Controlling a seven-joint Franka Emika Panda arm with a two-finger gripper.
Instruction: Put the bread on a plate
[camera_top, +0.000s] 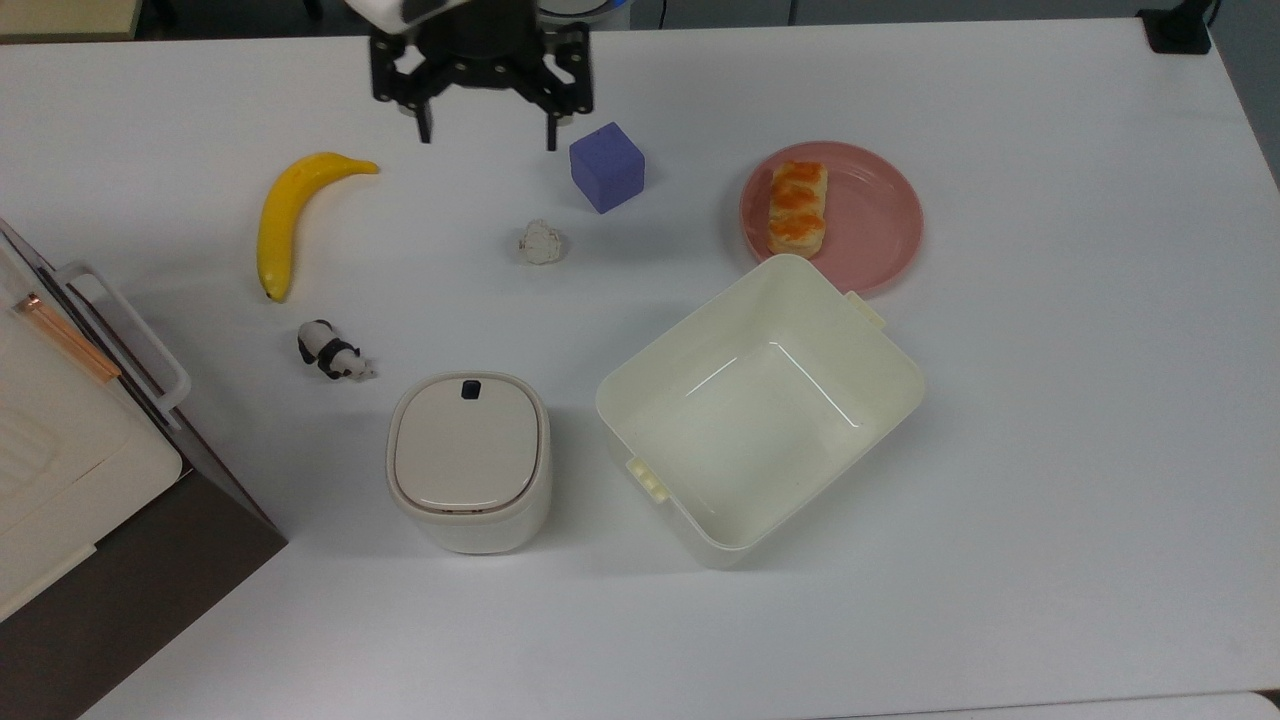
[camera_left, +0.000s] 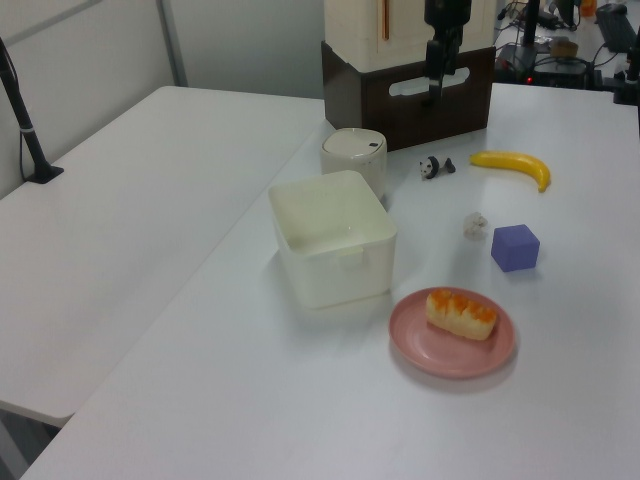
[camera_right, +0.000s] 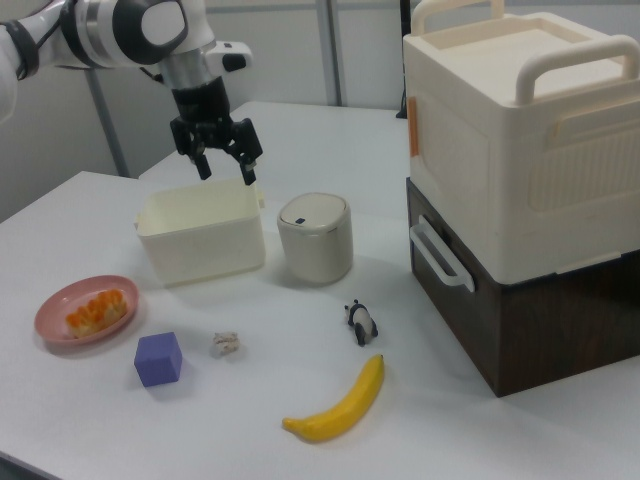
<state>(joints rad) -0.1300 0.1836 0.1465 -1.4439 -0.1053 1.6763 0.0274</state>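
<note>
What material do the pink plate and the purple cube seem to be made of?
The plate looks like smooth plastic or glazed ceramic: its colour is even and its rim has a soft sheen, so I cannot decide between them. The purple cube looks like matte foam or painted wood, with flat, dull faces and no reflections.

In the right view, the bread (camera_right: 97, 310) is lying on the pink plate (camera_right: 60, 326) at the right view's left, while the gripper (camera_right: 225, 171) is hanging wide open, high above the table, well apart from both
</note>
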